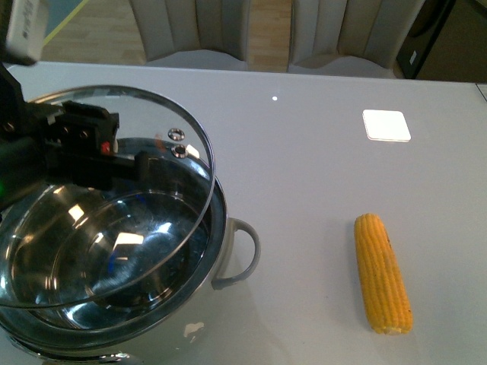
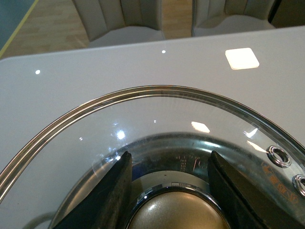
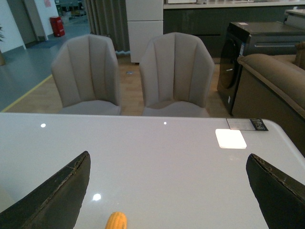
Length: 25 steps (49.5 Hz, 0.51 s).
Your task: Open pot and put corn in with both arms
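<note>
The shiny steel pot (image 1: 217,236) stands at the front left of the table, with a pale grey loop handle (image 1: 245,258) on its right side. My left gripper (image 1: 125,163) is shut on the knob (image 2: 169,212) of the glass lid (image 1: 163,213) and holds the lid tilted just above the pot's mouth. In the left wrist view the gripper (image 2: 167,179) clasps the knob between both fingers. The yellow corn (image 1: 382,274) lies on the table to the right of the pot. My right gripper (image 3: 169,191) is open, and the corn's tip (image 3: 116,221) shows below it, nearer the left finger.
A bright white patch (image 1: 386,125) lies on the grey table (image 1: 304,175) at the back right. Two beige chairs (image 3: 174,71) stand behind the table's far edge. A dark cabinet and a sofa (image 3: 271,71) are at the right beyond the table.
</note>
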Tool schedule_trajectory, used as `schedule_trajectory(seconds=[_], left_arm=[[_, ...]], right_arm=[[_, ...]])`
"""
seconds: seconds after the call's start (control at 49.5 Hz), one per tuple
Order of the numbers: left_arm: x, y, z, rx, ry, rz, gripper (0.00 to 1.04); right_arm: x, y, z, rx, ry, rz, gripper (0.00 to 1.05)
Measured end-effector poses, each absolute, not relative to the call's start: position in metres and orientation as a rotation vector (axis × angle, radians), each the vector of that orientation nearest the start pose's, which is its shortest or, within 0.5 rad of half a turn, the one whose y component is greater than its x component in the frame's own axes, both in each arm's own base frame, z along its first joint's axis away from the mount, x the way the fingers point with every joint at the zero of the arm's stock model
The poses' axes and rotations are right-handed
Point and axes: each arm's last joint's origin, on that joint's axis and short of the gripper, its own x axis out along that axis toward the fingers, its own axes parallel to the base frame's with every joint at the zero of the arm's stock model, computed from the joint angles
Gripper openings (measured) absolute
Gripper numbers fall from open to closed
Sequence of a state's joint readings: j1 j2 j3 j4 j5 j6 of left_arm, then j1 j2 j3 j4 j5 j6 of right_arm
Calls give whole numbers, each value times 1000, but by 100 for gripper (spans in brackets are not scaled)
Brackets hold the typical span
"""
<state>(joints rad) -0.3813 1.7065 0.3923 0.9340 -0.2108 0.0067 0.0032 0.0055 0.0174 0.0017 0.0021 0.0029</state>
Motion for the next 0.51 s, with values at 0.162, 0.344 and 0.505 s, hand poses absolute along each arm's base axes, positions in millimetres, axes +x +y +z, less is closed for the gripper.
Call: schedule_trajectory(seconds=[0.162, 0.344, 0.505], left_arm=[[249, -80, 131, 111, 313, -165, 42], [250, -35, 160, 114, 228, -104, 42], [247, 27, 161, 114, 205, 12, 42]], right_arm=[[97, 0, 169, 3, -14, 1, 96], [97, 0, 169, 3, -14, 1, 96], [97, 0, 169, 3, -14, 1, 96]])
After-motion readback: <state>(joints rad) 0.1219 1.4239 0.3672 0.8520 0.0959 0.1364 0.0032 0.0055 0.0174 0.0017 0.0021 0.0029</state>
